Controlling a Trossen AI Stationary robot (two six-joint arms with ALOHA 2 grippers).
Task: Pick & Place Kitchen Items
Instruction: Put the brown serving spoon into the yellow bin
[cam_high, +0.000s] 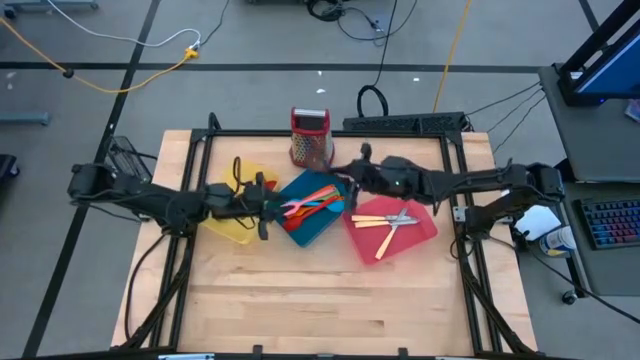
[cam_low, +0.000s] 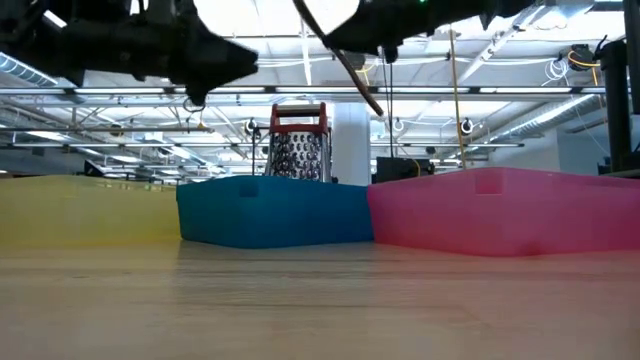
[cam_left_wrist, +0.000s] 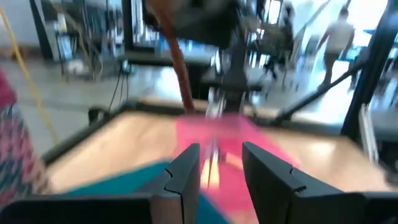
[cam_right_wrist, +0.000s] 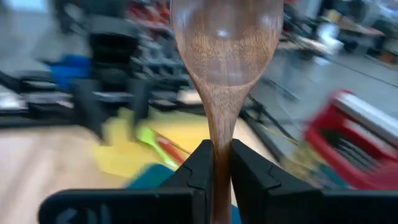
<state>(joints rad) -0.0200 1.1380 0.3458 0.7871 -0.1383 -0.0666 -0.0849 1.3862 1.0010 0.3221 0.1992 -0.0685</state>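
Step in hand: a wooden spoon (cam_right_wrist: 225, 56) is carried in the air, by the look of it on its way to one of the trays.
Yellow tray (cam_high: 228, 226): boxy, smooth plastic, set at the left; a dark looped thing is seen in it, too small to name.
Left gripper (cam_high: 266, 208): held over the seam between the yellow and blue trays; the fingers (cam_left_wrist: 184, 171) are parted and nothing is seen between them.
Blue tray (cam_high: 322, 228): a boxy plastic tray in the middle, loaded with slim orange, green and pink utensils (cam_high: 312, 203).
Right gripper (cam_high: 356, 176): raised near the blue tray's far corner, clamped on the spoon's narrow neck; the bowl is dark, glossy and oval.
Grater (cam_high: 311, 137): upright perforated metal, red-trimmed, behind the trays.
Pink tray (cam_high: 420, 230): metal knives with pale handles lie inside.
Next move: likely a handover of the spoon to the left gripper, over the blue tray.
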